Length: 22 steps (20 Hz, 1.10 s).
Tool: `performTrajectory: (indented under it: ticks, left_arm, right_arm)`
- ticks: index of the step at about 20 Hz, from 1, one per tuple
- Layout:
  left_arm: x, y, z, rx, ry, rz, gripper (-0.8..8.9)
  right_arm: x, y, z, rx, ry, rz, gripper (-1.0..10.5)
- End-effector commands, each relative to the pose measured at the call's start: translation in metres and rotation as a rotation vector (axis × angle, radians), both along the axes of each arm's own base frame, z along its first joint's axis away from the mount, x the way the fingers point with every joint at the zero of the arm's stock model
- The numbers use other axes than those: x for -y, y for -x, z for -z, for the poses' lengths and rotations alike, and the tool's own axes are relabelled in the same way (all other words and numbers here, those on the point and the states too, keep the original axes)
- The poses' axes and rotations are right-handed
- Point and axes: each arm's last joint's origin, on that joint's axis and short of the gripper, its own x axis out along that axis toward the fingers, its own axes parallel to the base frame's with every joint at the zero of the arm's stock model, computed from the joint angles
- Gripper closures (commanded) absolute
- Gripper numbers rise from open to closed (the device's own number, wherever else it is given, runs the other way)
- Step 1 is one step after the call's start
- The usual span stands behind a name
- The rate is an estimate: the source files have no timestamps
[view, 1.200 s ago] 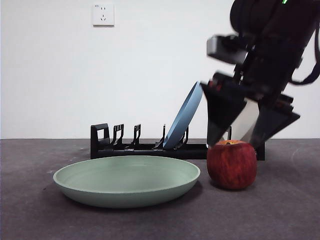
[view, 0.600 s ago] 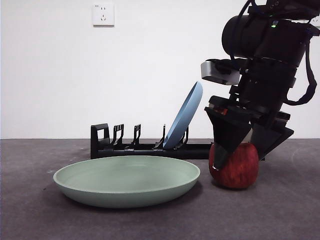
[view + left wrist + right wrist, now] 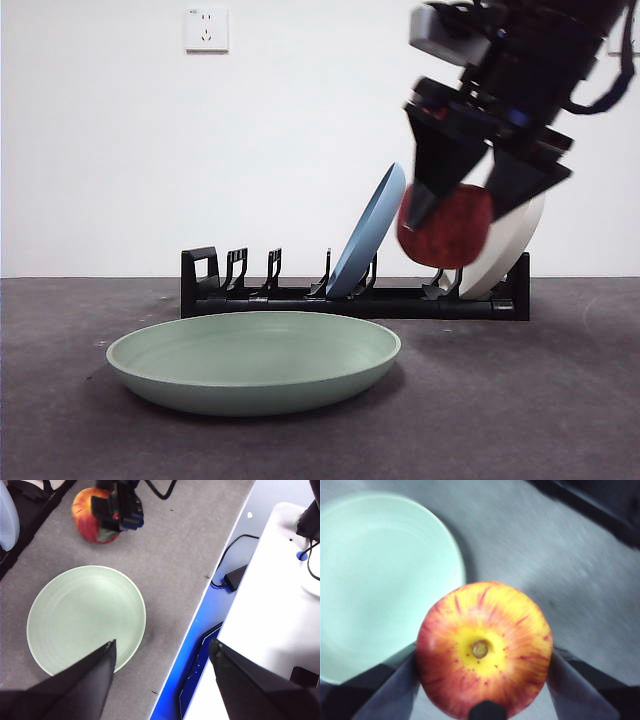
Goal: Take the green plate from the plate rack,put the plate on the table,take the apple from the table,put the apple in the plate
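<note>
The green plate (image 3: 254, 360) lies flat on the dark grey table (image 3: 520, 420), in front of the black plate rack (image 3: 300, 296). My right gripper (image 3: 462, 205) is shut on the red apple (image 3: 446, 226) and holds it in the air, to the right of the plate and above the table. In the right wrist view the apple (image 3: 484, 647) fills the space between the jaws, stem dip facing the camera, with the green plate (image 3: 375, 575) below and to one side. My left gripper (image 3: 161, 652) hangs open high over the green plate (image 3: 85, 617) and sees the apple (image 3: 90, 517) in the other gripper.
A blue plate (image 3: 368, 232) leans in the rack's middle slots and a cream plate (image 3: 505, 250) stands at its right end, partly behind the apple. The table edge (image 3: 210, 575) borders a white stand with cables in the left wrist view.
The right gripper came down around the apple on the table, shut on it, and has lifted it up and slightly left. The plate has not moved.
</note>
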Motion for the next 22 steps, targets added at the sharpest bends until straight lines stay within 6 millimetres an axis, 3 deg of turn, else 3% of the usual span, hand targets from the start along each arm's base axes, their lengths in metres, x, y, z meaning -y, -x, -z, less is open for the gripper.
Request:
performTrajectory:
  ticks: [1, 5, 11, 15, 19, 21, 22]
  left_arm:
    - [0.001, 0.000, 0.001, -0.008, -0.002, -0.001, 4.99]
    - [0.000, 0.000, 0.002, -0.011, -0.010, -0.001, 4.99]
    - [-0.001, 0.001, 0.003, -0.021, -0.031, -0.001, 4.99]
    - [-0.001, 0.001, 0.003, -0.020, -0.030, -0.001, 4.99]
    - [-0.002, 0.001, 0.003, -0.023, -0.035, -0.001, 4.99]
    - [-0.002, 0.002, 0.004, -0.026, -0.042, -0.002, 4.99]
    - [-0.002, 0.002, 0.004, -0.026, -0.043, -0.002, 4.99]
  right_arm:
    - [-0.020, 0.004, 0.003, 0.014, -0.025, -0.051, 9.6]
    - [-0.060, 0.012, 0.009, 0.067, -0.080, -0.151, 9.6]
    - [-0.098, 0.003, 0.045, -0.001, -0.010, -0.204, 9.6]
    - [-0.110, 0.006, 0.067, -0.046, 0.033, -0.235, 9.6]
    - [-0.113, 0.008, 0.075, -0.070, 0.063, -0.249, 9.6]
    - [-0.112, 0.009, 0.076, -0.080, 0.068, -0.250, 8.5]
    - [-0.112, 0.009, 0.076, -0.081, 0.069, -0.250, 6.5]
